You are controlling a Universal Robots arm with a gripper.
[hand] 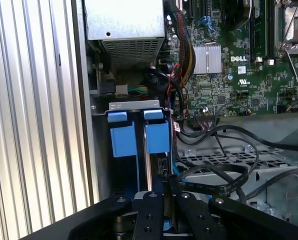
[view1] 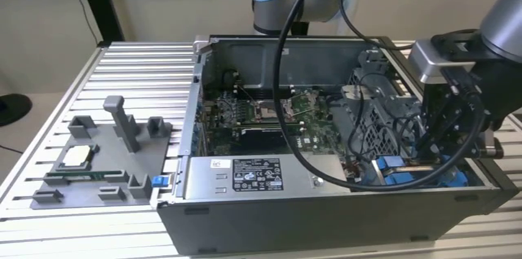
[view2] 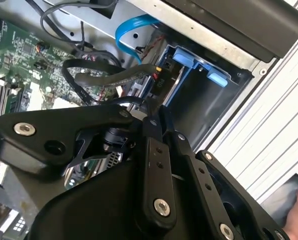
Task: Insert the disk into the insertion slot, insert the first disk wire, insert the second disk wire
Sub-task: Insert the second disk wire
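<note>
Exterior view: open computer case [view1: 269,216] lying on a slotted aluminium table [view1: 139,69], gripper [view1: 428,158] lowered into the corner at the exterior view's right. Directly below the jaws, the insertion slot [view1: 400,176] with its blue rails. Well away from the jaws, at the exterior view's left, a grey parts tray [view1: 98,161] holding a small square chip and a green memory stick. Inside the case, away from the jaws: green motherboard [view1: 269,115], perforated metal cage [view1: 371,118], grey metal box [view1: 253,176] with a sticker along the front wall.

Second wrist view: just ahead of the gripper [view2: 151,117], a flat black wire [view2: 109,77] ending in a black plug [view2: 160,82] at the mouth of the slot [view2: 204,100]. Blue cable [view2: 134,27] curling farther beyond.

First wrist view: the disk [hand: 156,137] seated edge-on in the slot, blue carrier end facing the gripper [hand: 165,192], a second blue tab just beside it. Black wires looping close beside the jaws. Jaws drawn near each other; whether clamped on the plug, not readable.
</note>
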